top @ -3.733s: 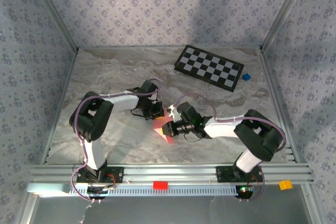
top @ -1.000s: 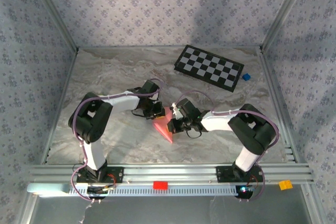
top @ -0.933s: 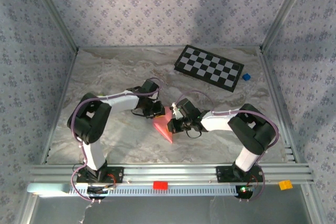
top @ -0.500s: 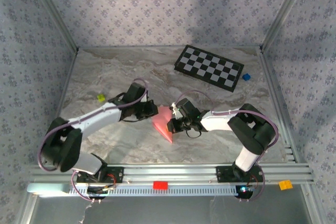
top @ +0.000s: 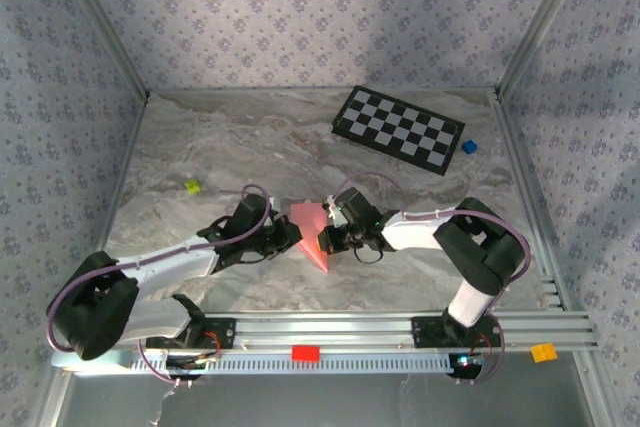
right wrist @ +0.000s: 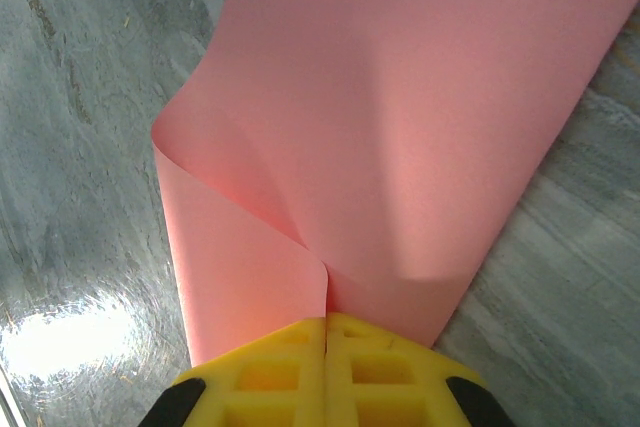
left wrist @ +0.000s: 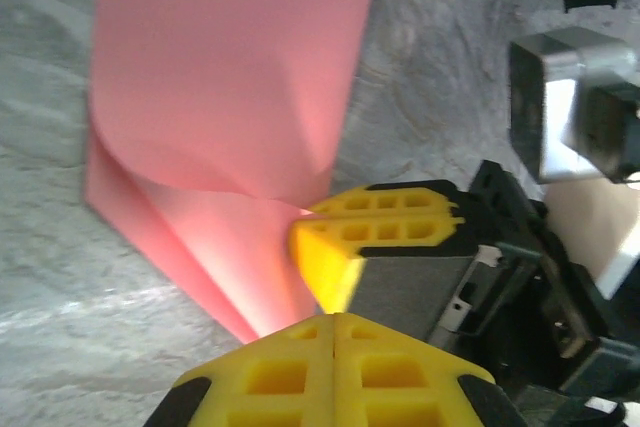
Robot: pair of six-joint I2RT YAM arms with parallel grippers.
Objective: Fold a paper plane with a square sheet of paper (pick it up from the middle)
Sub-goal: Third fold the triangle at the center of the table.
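Right fingers [right wrist: 270, 372] pinch the folded pink sheet [right wrist: 400, 97] — left fingers [left wrist: 280, 379] closed alongside.

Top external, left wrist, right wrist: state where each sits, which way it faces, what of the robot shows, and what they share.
Top external: above and behind the robot, looking down at the table; left arm, right arm, left pincer and right pincer meeting at the pink-red paper.
Left wrist: on the left arm, looking along its shut fingers at the paper and the right pincer.
Right wrist: on the right arm, looking along its shut fingers, which pinch the paper.
Shared: all show paper and table.
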